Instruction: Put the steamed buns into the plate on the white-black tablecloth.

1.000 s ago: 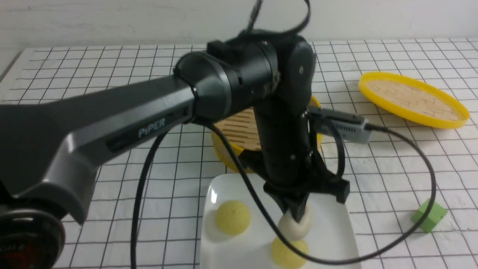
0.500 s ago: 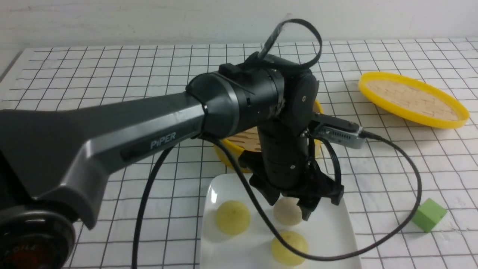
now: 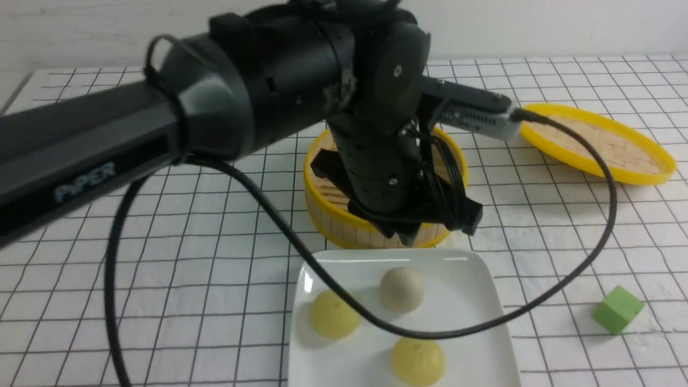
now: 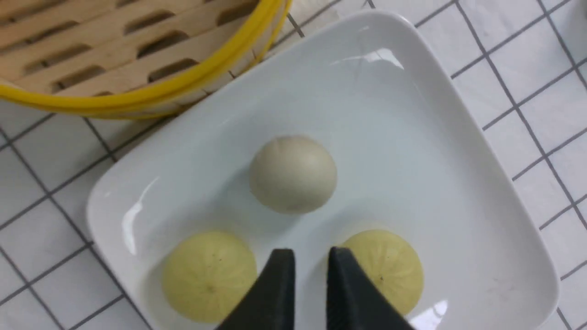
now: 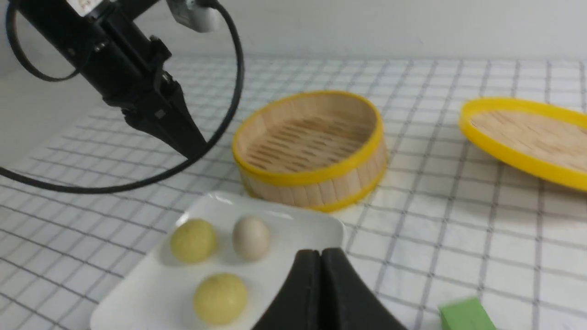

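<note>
Hovering left claw (image 4: 311, 256): parted by a slim gap, pinching nothing, above the 12 o'clock side of the plate (image 3: 467, 290), clear of the steamed buns (image 3: 401, 290).
Steamed buns: all three in the plate, off-white at 12 o'clock, yellows at 9 and 6; task looks complete.
Plate: on the white-black tablecloth (image 3: 215, 269) covering the counter, at 6 o'clock of the empty basket (image 3: 333, 215), keeping carries short.
Lid (image 3: 596, 142): parked at 2 o'clock of the basket, leaving it uncovered.
Right claw (image 5: 321, 256): pressed together, moving.
</note>
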